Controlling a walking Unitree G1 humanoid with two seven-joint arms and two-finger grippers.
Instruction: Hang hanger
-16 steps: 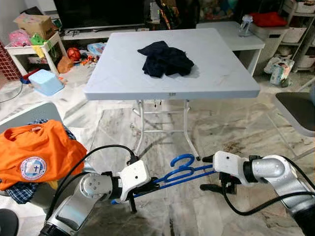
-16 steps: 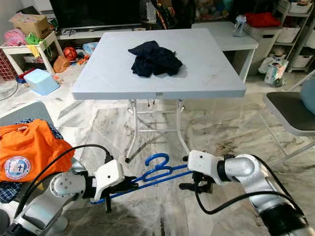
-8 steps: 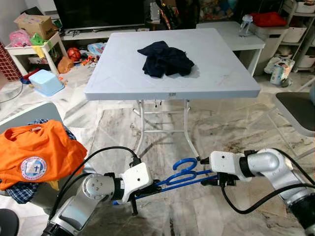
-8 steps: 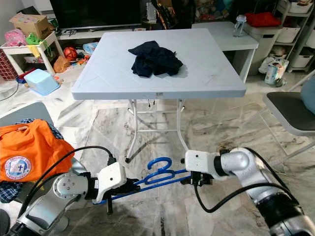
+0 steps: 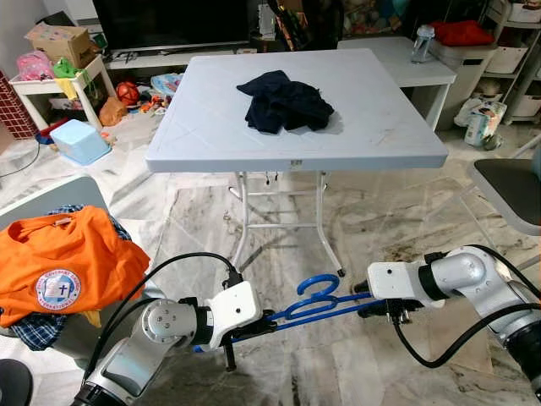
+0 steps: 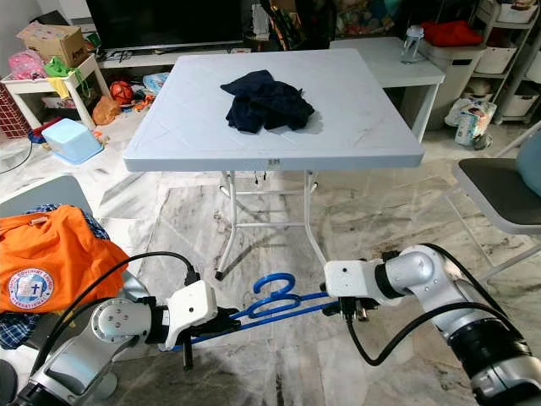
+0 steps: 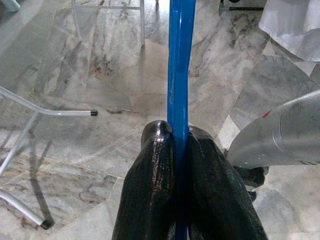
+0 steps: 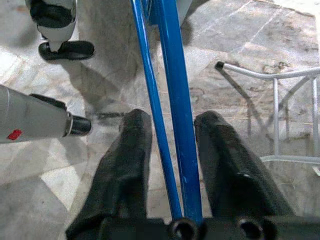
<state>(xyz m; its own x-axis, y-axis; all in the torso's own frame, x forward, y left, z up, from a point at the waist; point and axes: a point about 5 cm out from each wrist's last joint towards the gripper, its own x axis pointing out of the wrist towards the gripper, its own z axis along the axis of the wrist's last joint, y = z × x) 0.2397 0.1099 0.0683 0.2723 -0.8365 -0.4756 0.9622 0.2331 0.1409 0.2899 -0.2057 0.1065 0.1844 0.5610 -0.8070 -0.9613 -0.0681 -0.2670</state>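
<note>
Fingers [image 7: 160, 175] pinch the level blue hanger [image 5: 317, 300], hook apparently upward; right gripper [image 8: 172, 150] straddles it unclosed.

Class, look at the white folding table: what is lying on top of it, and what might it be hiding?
On the white folding table lies one crumpled dark garment, near the middle toward the back. The tabletop beneath it is covered, so anything under the cloth cannot be seen.

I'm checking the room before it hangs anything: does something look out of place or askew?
A dark garment lies crumpled in a heap on the white folding table, and an orange shirt is piled loosely at the robot's left. The blue hanger is empty, clamped by the left gripper, its bars between the right gripper's open fingers.
</note>
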